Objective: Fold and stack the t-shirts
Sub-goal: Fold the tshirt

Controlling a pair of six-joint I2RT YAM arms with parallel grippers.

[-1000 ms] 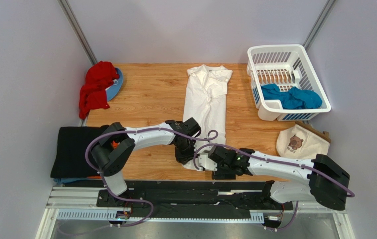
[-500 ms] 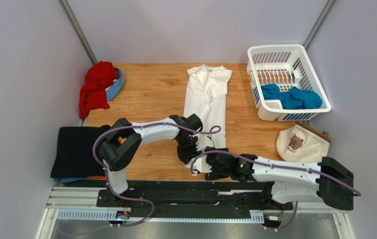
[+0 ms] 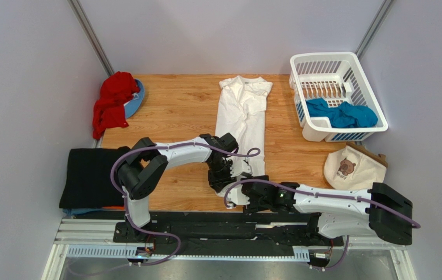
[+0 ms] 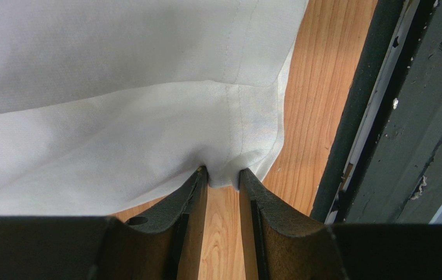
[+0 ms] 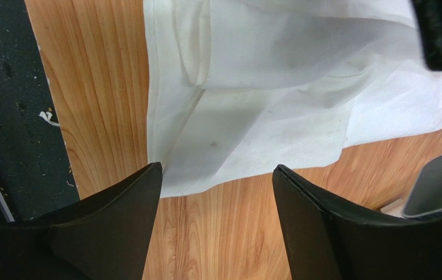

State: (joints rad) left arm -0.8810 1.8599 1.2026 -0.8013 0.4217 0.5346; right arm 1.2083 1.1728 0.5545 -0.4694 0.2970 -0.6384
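R gripper closer to white t-shirt hem, jaws apart; L gripper part open around hem.

Matt white cloth t-shirt on smooth, grained wood table

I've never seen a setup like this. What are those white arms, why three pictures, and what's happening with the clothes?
These are two robot arms bolted at the near edge of a wooden table, each ending in a two-finger gripper. The wide picture comes from a camera above and behind them; the two close-ups come from cameras on the wrists, so the dark shapes at the bottom are each arm's own fingers. A white t-shirt lies lengthwise down the middle. The left gripper is part open around its near hem; the right gripper is open by the same hem, holding nothing. Also there: a teal shirt in a white basket, a red cloth, a black cloth and a cream bag.
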